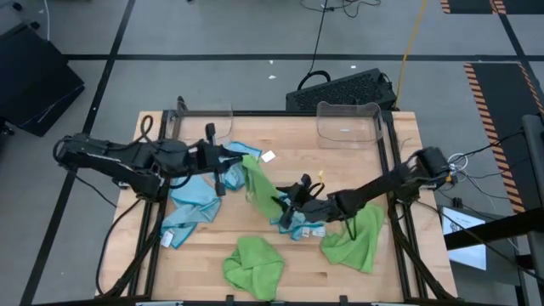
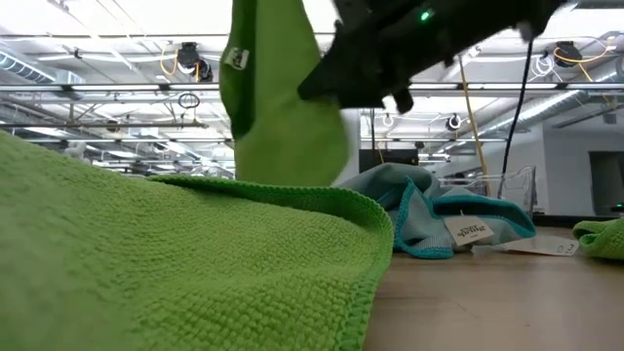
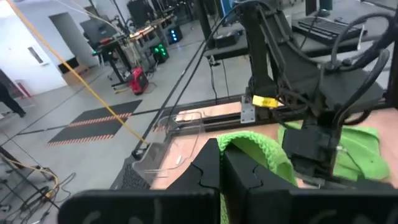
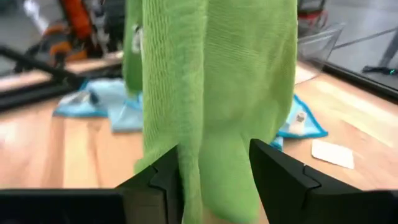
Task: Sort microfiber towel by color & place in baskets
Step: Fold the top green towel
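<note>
**Inspector A:** Over the middle of the wooden desk, both arms reach inward. The left arm lies stretched from the left edge, its left pincer clamped tight on the top edge of a green towel, which hangs from it in a long fold.

**Inspector B:** Confirmed. The right arm comes in low from the right edge, elbow bent. Its right pincer stands partly open, one finger on each side of the hanging green towel's lower part; whether the pads press the cloth, I cannot tell.

**Inspector A:** Materials?

**Inspector B:** Looped, nubbly microfiber. Two more green towels lie crumpled near the front edge, and blue towels lie rumpled under the left arm.

**Inspector A:** The baskets?

**Inspector B:** Two clear plastic bins at the far edge: left basket, right basket, both well apart from the pincers.
</note>
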{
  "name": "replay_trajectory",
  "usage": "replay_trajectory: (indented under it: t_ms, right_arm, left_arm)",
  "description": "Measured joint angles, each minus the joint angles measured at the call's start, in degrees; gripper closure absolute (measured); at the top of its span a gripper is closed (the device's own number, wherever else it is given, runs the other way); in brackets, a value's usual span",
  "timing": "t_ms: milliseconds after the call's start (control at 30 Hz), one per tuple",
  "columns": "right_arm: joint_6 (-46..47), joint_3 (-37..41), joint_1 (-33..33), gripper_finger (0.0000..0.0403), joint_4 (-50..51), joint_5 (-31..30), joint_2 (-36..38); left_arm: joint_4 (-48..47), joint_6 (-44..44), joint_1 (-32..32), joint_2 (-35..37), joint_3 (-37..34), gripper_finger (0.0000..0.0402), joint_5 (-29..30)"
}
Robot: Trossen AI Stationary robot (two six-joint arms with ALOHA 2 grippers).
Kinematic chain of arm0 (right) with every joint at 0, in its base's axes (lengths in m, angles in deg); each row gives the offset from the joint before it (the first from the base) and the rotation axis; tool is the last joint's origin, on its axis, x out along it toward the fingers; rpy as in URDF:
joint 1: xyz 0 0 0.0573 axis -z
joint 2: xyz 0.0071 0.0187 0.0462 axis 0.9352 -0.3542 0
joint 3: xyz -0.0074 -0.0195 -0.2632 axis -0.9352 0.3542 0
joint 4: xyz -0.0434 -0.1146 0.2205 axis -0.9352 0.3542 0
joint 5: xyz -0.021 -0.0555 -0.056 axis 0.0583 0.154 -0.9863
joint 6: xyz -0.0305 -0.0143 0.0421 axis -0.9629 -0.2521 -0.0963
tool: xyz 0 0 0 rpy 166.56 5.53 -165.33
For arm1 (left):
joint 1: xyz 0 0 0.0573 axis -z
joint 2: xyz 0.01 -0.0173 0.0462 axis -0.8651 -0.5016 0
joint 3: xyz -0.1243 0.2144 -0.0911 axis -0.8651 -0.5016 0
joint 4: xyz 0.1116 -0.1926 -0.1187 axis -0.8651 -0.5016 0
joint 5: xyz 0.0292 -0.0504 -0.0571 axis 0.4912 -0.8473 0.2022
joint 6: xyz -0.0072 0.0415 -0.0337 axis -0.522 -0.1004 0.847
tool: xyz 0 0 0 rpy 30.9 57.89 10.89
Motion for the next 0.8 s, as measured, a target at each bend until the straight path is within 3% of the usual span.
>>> replay_trajectory:
  t_ms: [200, 367, 500, 800]
  right_arm:
    - [2.06, 0.00, 0.95, 0.0245, 20.23, 2.14, 7.52]
    - [2.28, 0.08, 0.48, 0.0245, 27.40, 7.81, 7.75]
    - [2.18, 2.43, -0.73, 0.0245, 22.97, 11.73, 6.48]
    - [-5.84, 8.45, -3.61, 0.0232, -4.97, 11.67, 6.36]
  left_arm:
    - [-0.82, 0.79, 0.21, 0.01, 0.02, 0.0401, -0.17]
    - [-4.41, 2.74, 0.30, -0.50, 0.04, 0.0401, -0.42]
    - [-7.38, 4.86, 0.37, -0.37, 0.04, 0.0401, -1.19]
    - [-18.22, 10.18, 1.90, -1.20, 0.02, 0.0400, -14.33]
